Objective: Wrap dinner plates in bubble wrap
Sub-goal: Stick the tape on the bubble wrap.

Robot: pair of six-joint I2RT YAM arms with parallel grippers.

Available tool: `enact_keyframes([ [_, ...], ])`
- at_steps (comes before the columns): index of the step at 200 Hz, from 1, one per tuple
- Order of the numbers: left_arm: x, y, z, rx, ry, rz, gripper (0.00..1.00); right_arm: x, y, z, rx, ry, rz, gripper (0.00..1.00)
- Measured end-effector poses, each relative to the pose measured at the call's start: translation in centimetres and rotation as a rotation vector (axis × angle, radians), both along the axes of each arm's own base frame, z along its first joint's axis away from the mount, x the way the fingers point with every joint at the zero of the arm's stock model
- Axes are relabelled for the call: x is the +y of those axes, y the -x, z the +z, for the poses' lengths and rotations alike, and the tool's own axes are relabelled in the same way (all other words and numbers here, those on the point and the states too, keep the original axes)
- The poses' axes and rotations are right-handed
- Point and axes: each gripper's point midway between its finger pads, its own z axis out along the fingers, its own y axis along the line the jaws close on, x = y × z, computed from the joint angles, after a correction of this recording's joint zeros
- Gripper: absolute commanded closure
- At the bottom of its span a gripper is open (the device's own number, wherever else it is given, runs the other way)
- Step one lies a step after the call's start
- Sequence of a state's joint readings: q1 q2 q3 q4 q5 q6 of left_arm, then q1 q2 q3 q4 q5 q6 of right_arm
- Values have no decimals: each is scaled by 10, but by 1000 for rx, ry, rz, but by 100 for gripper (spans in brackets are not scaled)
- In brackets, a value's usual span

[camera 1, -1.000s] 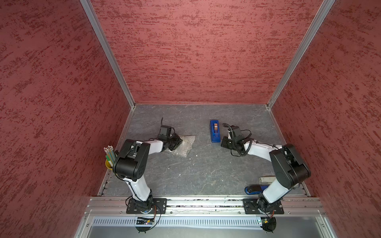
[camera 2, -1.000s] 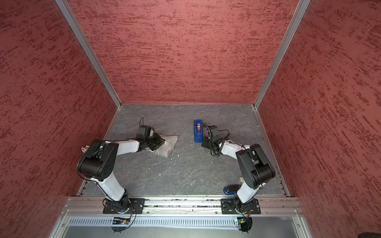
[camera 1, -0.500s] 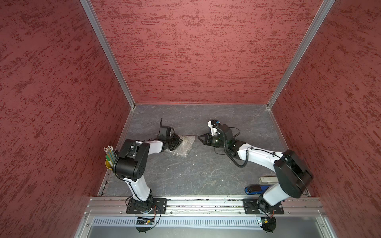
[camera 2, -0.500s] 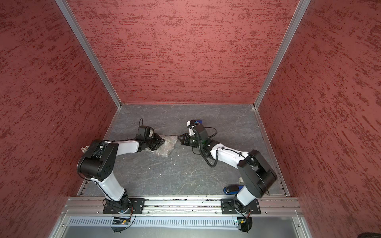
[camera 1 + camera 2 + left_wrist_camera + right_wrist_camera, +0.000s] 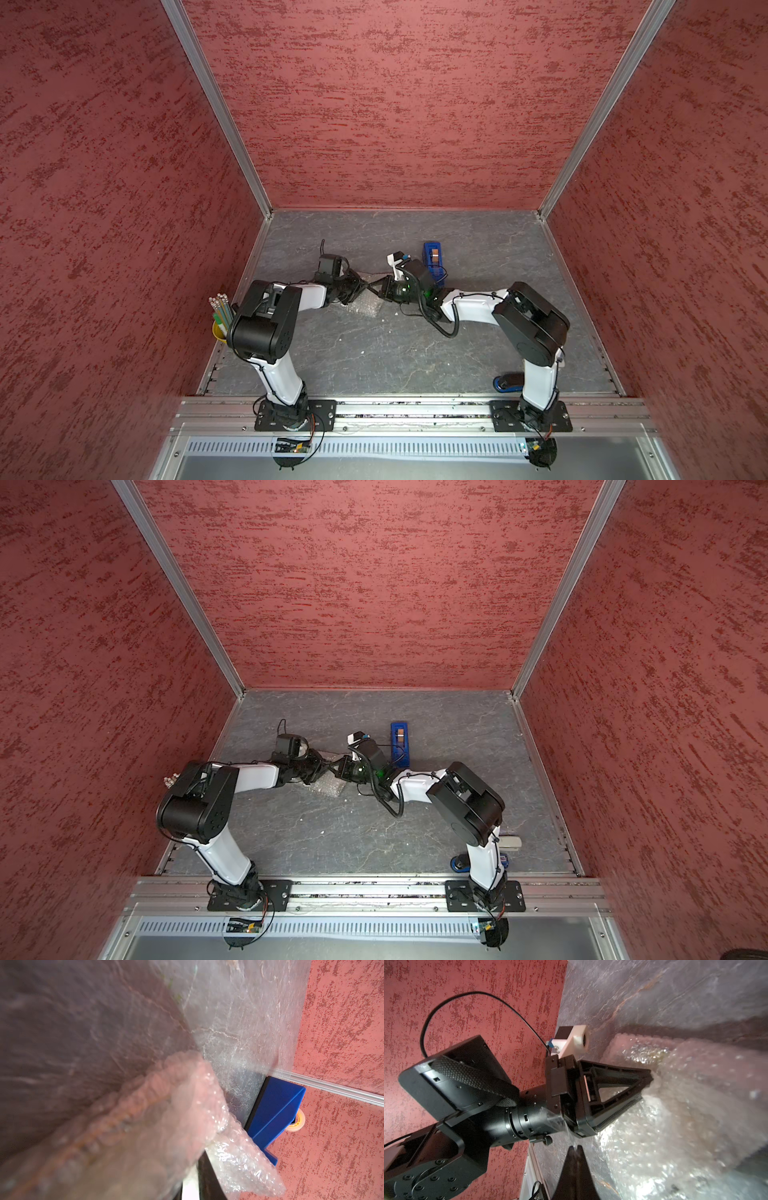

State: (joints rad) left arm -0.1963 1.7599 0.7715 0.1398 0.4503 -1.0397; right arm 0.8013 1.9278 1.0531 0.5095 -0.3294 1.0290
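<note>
Walls: red and rough-textured, closing three sides of a grey veined surface (image 5: 374, 361).
Bubble wrap (image 5: 368, 308): a crumpled bundle lying on the surface between the two arms, just under both end effector tips.
Dinner plate (image 5: 652, 1056): hidden inside the wrap; only a yellowish tint shows through.
Left end effector (image 5: 649, 1080): slightly open, pinching a fold of the bubble wrap.
Right end effector (image 5: 575, 1148): jaws pressed together with a thin clear strip (image 5: 558, 1124) caught at the tips; it nearly touches the left one in both top views.
Tape dispenser (image 5: 432, 255): blue, on the surface just behind the right wrist.
Pencil cup (image 5: 217, 330): yellow, at the surface's left edge beside the left arm.
</note>
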Motion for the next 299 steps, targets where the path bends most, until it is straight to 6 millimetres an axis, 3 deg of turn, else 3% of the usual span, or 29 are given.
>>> enact_keyframes([
  [101,0,0,0,0,6,0,83,-4,-28,-50,30,148,-110,100],
  [148,0,0,0,0,6,0,83,-7,-34,-88,56,244,-127,100],
  [192,0,0,1,0,6,1,82,-9,-37,-89,40,259,-140,100],
  [205,0,1,2,1,2,2,82,-9,-37,-89,39,262,-141,90],
  [241,0,12,15,13,-41,10,81,-9,-38,-88,37,264,-140,88],
  [275,-14,27,37,-25,-69,-16,81,-9,-37,-88,43,270,-140,89],
  [299,-24,40,40,-24,-70,-33,81,-9,-37,-89,48,268,-142,89],
])
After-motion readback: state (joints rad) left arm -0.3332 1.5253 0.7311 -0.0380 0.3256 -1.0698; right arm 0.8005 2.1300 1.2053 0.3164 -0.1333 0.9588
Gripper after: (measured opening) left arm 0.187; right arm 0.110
